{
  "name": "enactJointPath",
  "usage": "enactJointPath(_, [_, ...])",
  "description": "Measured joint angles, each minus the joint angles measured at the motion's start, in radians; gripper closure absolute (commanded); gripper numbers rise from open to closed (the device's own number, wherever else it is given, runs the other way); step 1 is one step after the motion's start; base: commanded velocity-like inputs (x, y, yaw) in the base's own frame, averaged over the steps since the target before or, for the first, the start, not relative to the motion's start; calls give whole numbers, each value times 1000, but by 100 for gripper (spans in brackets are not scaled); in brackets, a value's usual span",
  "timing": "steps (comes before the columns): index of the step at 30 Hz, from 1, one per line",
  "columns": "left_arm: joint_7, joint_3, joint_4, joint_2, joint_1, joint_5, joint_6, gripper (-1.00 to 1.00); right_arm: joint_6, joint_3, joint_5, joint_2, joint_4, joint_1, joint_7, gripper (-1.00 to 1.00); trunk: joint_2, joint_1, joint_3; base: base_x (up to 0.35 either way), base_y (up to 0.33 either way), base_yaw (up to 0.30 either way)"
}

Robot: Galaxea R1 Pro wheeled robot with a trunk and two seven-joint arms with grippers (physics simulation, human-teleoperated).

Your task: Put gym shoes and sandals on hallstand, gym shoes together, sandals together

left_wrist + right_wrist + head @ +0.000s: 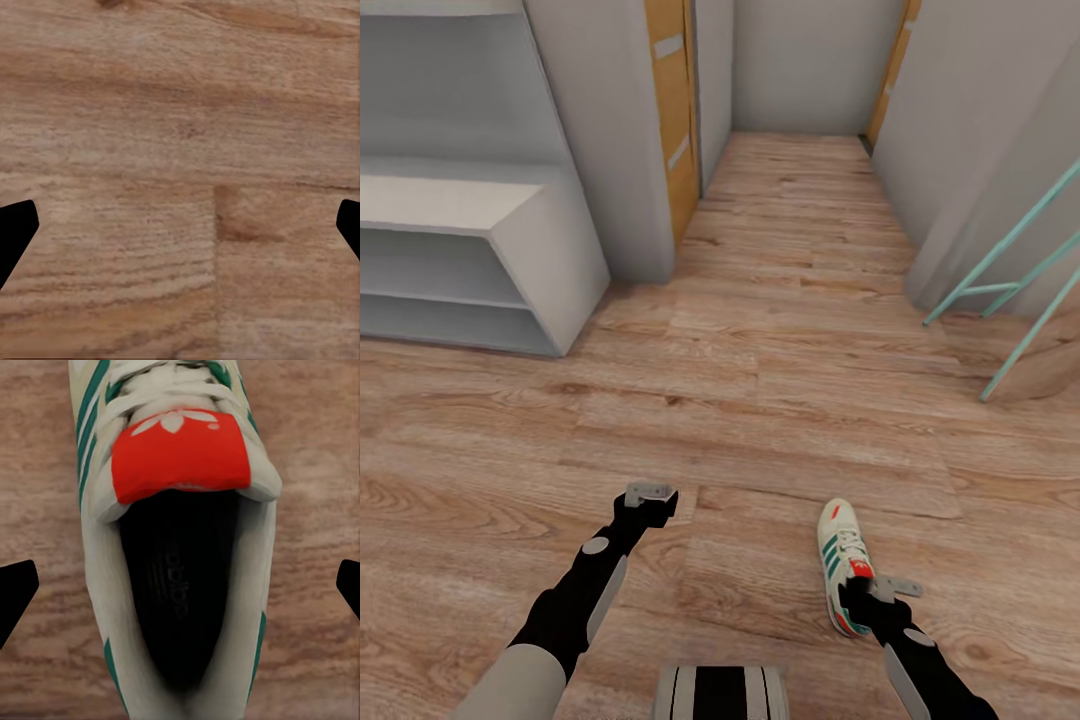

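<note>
The right tool is hovering directly over one gym shoe, which is lying on the corridor floor just ahead of the robot's base, toe pointing away down the hall. Looking along that tool from the right wrist, the shoe's dark opening and its red tongue tab are sitting squarely between the two black fingertips, and those tips are standing wide apart at the edges of the picture, nothing gripped yet. So this is looking like the lineup for a first pick, not a carry.

The left tool is hanging over bare planks, its fingertips also spread wide with only wood grain between them.

Off to the left, a pale shelving unit is standing against the wall, and the low shelves that are showing are carrying no shoes. Whether this is the rack with the letters, I cannot tell from here.

By my reading the job is barely starting: this shoe is on the floor ungrasped, and all four items are waiting to be placed and paired up.
</note>
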Motion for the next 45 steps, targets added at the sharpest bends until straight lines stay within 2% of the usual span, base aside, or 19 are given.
enactJointPath(13, [0, 0, 0, -1, 0, 0, -1, -100, 0, -1, 0, -1, -1, 0, -1, -100, 0, 0, -3, 0, 0, 23])
enactJointPath(21, [-1, 0, 0, -1, 0, 1, -1, -100, -2, -1, 0, -1, 0, 0, -1, -100, -2, 4, -37, 0, 0, 2])
enactJointPath(29, [-2, 0, 0, -2, 1, 1, -2, -100, -4, -2, 0, -1, 0, 0, -1, -100, -2, 4, -47, 0, 0, 0])
enactJointPath(41, [-2, -1, 0, -2, 0, 1, -1, -100, -3, -3, 0, -1, 0, 0, -1, -100, -2, 4, -50, 0, 0, 0])
enactJointPath(45, [-2, -1, 0, -2, 0, 1, -1, -100, -4, -3, 0, -1, 0, 0, -1, -100, -3, 5, -67, 0, 0, 0])
